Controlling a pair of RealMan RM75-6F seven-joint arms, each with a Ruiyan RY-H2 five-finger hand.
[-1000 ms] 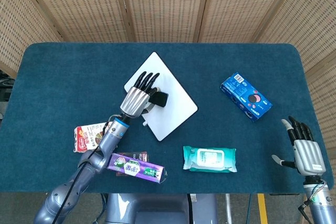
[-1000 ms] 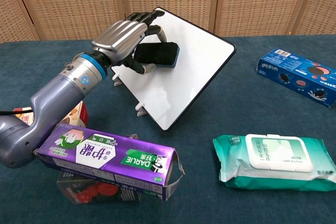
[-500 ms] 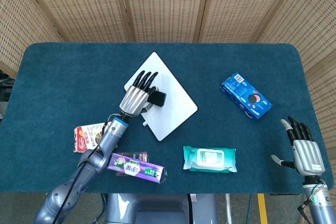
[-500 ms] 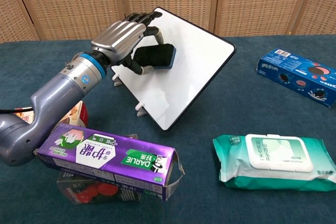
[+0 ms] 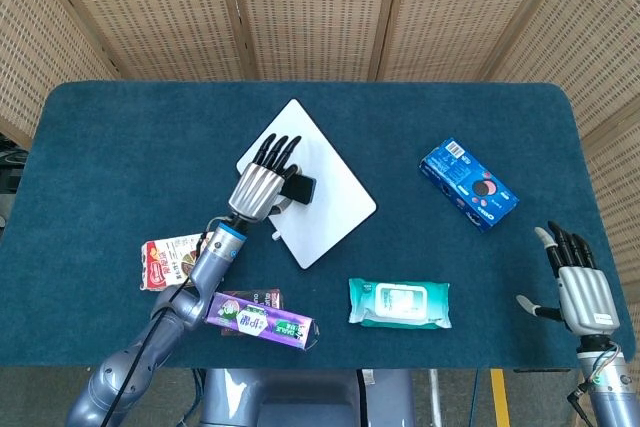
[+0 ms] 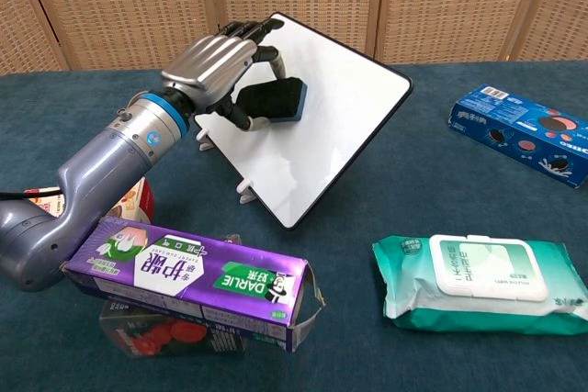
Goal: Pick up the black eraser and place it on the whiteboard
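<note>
Holding one black eraser [image 6: 272,100] over one whiteboard [image 6: 336,126], left hand [image 6: 213,63]; right hand [image 5: 584,292] empty, fingers spread; one purple DARLIE box [image 6: 191,273] near left

A folding screen of woven rattan panels [image 5: 310,7] in pale wooden frames stands behind the table [image 5: 120,127], which is covered in dark teal carpet-like cloth. Grey floor with a yellow line [image 5: 497,397] shows below its front edge.
</note>
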